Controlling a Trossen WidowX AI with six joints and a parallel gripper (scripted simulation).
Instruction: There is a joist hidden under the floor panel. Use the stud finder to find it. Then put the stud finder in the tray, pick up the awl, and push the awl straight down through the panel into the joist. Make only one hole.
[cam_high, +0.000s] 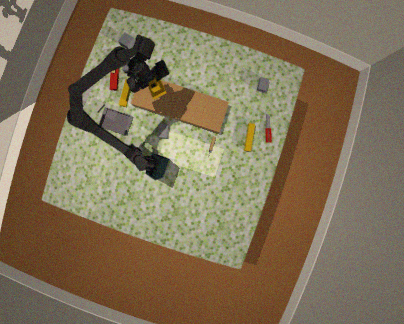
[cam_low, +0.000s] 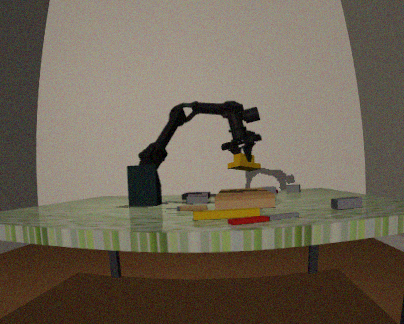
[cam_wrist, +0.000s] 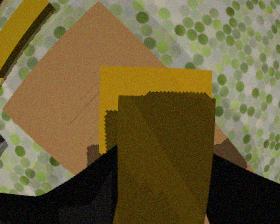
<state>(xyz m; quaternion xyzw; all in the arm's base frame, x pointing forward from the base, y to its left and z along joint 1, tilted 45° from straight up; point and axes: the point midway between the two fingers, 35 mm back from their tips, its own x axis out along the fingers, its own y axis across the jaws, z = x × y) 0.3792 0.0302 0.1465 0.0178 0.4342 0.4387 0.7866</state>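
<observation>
Beside the panel (cam_high: 206, 112) (cam_low: 245, 200) (cam_wrist: 65, 85), yellow bars.

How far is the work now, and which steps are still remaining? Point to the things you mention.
In hand: the tool (cam_high: 150, 86) (cam_low: 241, 156) holds the yellow stud finder (cam_high: 157, 88) (cam_low: 243, 162) (cam_wrist: 155, 80) above the panel (cam_high: 205, 110) (cam_low: 245, 200) (cam_wrist: 75, 75). Already done: the stud finder is picked up; whether the joist is found, I cannot tell. Left: put it in the tray (cam_high: 116, 121), then take the awl and make one hole.

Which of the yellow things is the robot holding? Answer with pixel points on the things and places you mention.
The stepped yellow block (cam_high: 157, 88) (cam_low: 243, 162) (cam_wrist: 155, 80), clasped in the gripper (cam_low: 243, 154) above the wooden panel (cam_high: 207, 110) (cam_low: 245, 200) (cam_wrist: 65, 82); the other two yellow pieces are long bars on the tabletop.
</observation>
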